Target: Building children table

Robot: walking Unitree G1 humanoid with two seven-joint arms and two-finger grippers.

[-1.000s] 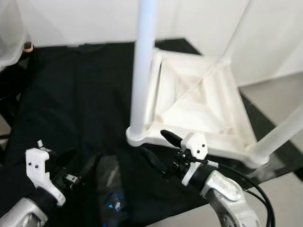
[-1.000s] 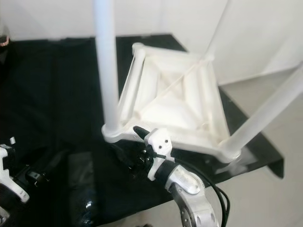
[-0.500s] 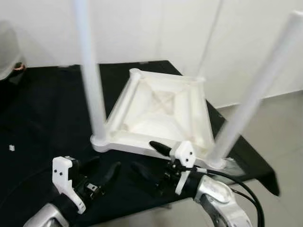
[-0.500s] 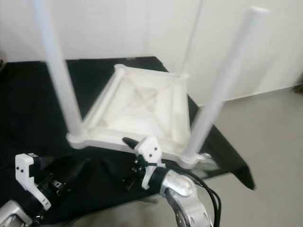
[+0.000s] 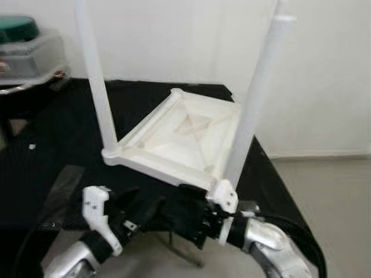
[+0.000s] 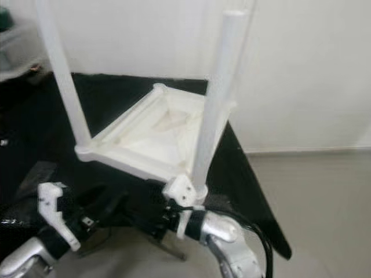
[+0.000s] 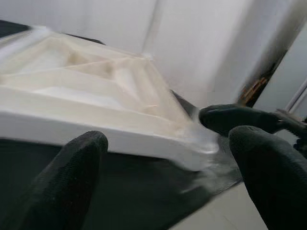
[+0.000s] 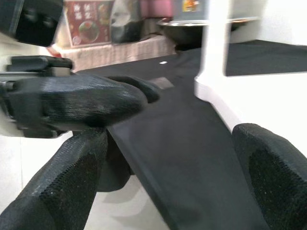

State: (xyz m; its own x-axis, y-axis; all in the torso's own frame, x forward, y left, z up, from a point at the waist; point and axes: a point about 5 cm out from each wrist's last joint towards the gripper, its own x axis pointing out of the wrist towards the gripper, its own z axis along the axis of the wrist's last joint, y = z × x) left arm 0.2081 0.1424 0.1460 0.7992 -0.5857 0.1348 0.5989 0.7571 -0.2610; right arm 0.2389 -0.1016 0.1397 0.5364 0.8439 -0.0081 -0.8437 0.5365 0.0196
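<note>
Upturned tabletop [image 5: 185, 136] centre frame on black table [image 5: 58, 133], near corner close to the edge. Left end effector [image 5: 142, 211] and right end effector [image 5: 194, 220] both spread wide below it, empty. Risk: nudging corner, toppling legs [image 5: 252, 104]

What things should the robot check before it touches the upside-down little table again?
1. White table lies upside down on the black cloth: ok.
2. Two near legs, left leg and right leg, stand upright in their corners: ok.
3. Far corners have legs: not ok.
4. Left gripper open, holding nothing: ok.
5. Right gripper open, low at the table's near edge: ok.
6. Right leg's corner sits close to the cloth's edge, so it might slip off: not ok.
</note>
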